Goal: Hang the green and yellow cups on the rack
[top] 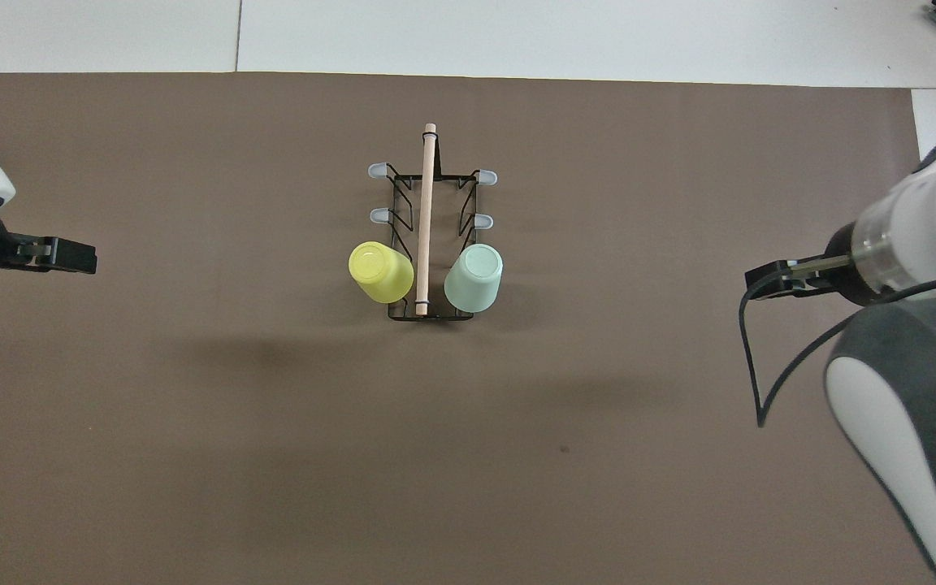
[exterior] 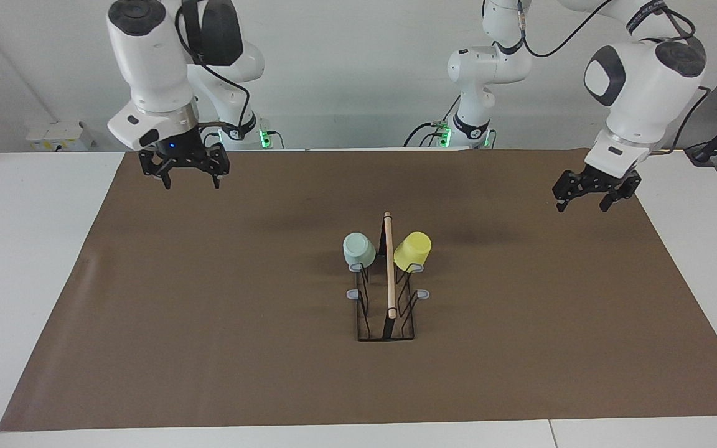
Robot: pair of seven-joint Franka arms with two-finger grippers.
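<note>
The black wire rack (exterior: pixel 389 280) with a wooden rod along its top stands in the middle of the brown mat; it also shows in the overhead view (top: pixel 426 203). The mint green cup (exterior: pixel 358 249) (top: pixel 474 279) hangs upside down on the prong nearest the robots, on the side toward the right arm's end. The yellow cup (exterior: pixel 413 251) (top: pixel 380 272) hangs the same way on the side toward the left arm's end. My right gripper (exterior: pixel 189 177) (top: pixel 764 278) is open and empty above the mat. My left gripper (exterior: pixel 589 200) (top: pixel 70 256) is open and empty above the mat's edge.
The brown mat (exterior: pixel 209 311) covers most of the white table (exterior: pixel 28 249). The rack's other grey-tipped prongs (exterior: pixel 354 294) are bare. Both arms are raised and well away from the rack.
</note>
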